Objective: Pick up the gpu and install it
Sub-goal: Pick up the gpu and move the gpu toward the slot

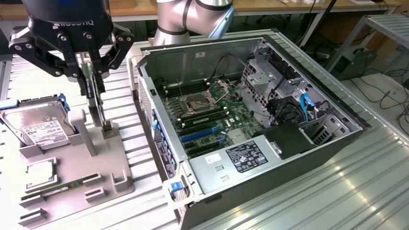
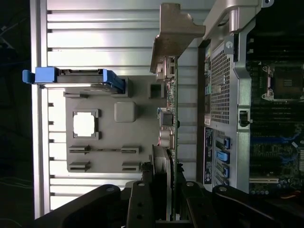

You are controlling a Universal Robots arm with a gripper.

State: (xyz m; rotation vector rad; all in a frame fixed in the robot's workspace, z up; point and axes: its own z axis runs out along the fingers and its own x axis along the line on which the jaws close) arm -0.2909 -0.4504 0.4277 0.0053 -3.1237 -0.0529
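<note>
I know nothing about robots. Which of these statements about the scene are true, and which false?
1. The gpu stands on edge between the fingers, at the grey holder. True.
2. The computer case is closed up. False: its side is open and the motherboard shows.
3. The hard drive sits inside the case. False: it rests on the holder, to the exterior view's left of the case.
4. A RAM stick stands on edge in the holder. True.
</note>
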